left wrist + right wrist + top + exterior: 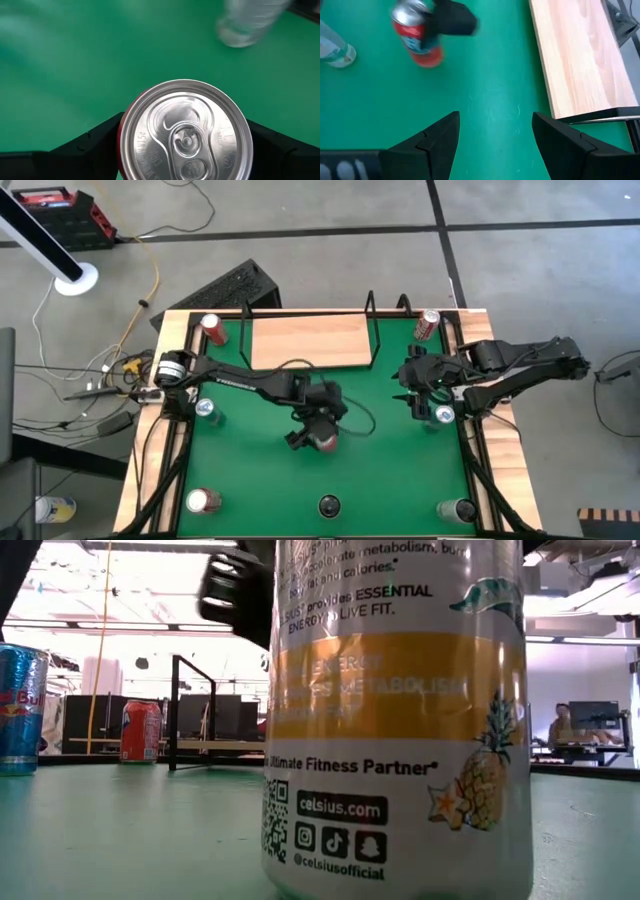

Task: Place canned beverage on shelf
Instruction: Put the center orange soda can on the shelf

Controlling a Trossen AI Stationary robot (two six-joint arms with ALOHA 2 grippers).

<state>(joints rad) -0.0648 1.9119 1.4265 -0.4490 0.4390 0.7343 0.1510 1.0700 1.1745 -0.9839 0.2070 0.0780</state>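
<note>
Can (185,135) w/ a red side and silver top sits between the two dark fingers (95,142) of the left gripper (318,430), near the middle of the green counter (250,480). Fingers are right beside the can on both sides, holding it. Can looks like it is lifted off the counter.

Shelf (308,340), a light wood board w/ thin black rods at its ends, is at the far side of the counter, apart from the can. Nothing is on it.

Right gripper (495,137) hangs over bare green near the shelf's end, fingers apart, holding nothing.

Other cans stand round the counter: one red can (211,328) by the far left corner, one red can (426,325) by the far right, more along the sides and near edge. A big white and orange can (395,715) fills the low view.

Task is at the start, I think. Grab is done. Left to do: carry can to the shelf, set it down, let go.
</note>
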